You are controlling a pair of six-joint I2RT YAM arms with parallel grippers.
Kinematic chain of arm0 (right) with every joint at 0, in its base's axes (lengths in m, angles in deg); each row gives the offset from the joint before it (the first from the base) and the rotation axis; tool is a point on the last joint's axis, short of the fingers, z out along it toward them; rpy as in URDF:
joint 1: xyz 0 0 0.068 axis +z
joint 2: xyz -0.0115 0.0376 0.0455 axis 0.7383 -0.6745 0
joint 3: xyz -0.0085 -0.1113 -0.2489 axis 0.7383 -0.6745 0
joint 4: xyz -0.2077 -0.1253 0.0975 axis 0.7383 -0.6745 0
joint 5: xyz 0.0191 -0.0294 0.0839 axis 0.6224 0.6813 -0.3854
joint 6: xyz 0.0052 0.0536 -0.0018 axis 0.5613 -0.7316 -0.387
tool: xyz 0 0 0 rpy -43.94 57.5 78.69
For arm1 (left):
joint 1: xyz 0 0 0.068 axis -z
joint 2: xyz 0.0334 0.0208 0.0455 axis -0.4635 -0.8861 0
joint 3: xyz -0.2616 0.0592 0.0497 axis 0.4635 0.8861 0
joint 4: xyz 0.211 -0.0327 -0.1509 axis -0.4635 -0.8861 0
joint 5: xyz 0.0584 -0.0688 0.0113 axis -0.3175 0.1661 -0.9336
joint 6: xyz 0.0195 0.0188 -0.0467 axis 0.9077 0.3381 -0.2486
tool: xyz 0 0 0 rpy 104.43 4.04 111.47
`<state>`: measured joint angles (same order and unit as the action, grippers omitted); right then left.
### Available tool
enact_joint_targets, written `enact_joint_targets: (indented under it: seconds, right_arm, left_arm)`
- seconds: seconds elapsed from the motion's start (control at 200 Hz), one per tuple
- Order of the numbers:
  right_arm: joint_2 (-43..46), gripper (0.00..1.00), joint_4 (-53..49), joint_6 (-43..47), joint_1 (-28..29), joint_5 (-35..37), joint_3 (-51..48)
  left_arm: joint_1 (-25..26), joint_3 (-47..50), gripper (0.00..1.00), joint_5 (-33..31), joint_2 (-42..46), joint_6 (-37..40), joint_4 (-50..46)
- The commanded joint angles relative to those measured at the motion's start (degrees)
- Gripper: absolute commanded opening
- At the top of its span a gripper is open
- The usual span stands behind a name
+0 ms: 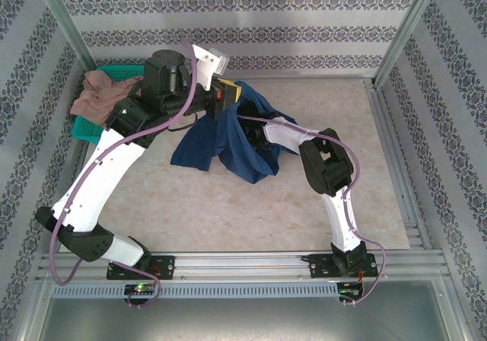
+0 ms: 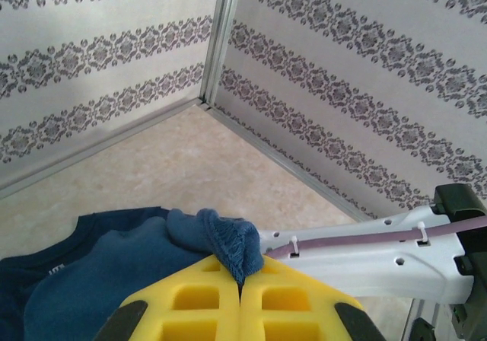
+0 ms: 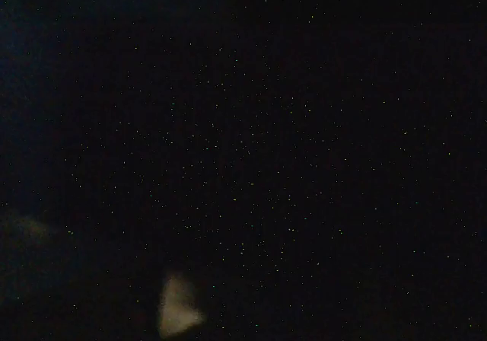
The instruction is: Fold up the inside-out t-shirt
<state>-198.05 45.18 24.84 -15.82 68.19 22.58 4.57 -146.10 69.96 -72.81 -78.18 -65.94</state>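
While left gripper (image 2: 240,277) pinches t-shirt (image 2: 106,269), tan garment (image 1: 103,94) apparently heaped in basket (image 1: 125,70)

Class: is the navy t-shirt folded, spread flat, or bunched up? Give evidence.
Bunched, not folded: the t-shirt drapes in crumpled heaps, one wad pinched in the shut left gripper.

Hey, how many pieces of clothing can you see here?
2. A navy t-shirt bunched mid-table, a fold pinched in the left gripper; a pinkish-tan garment on the teal basket at the far left. More may be hidden under it.
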Motion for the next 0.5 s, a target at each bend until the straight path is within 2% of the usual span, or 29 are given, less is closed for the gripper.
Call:
enact_joint_targets:
  seconds: [0.0,0.135,0.295,0.495]
  right_arm:
    - [-5.41,0.46,-6.94,0.26,0.97,-4.54,2.58]
    - [-5.53,0.38,-6.58,1.07,1.44,-3.84,2.66]
    - [-0.67,0.0,-1.09,3.02,0.42,-4.65,-2.64]
    - [14.55,0.0,8.66,7.02,0.17,-7.9,-16.65]
  left_arm:
    - [0.34,1.05,0.0,-1.09,2.18,1.02,2.62]
    - [0.38,1.85,0.0,-2.36,3.48,1.43,2.02]
    - [-0.03,7.2,0.0,-9.17,6.15,0.77,2.85]
    - [-5.56,13.09,0.0,-18.49,6.71,-3.26,1.31]
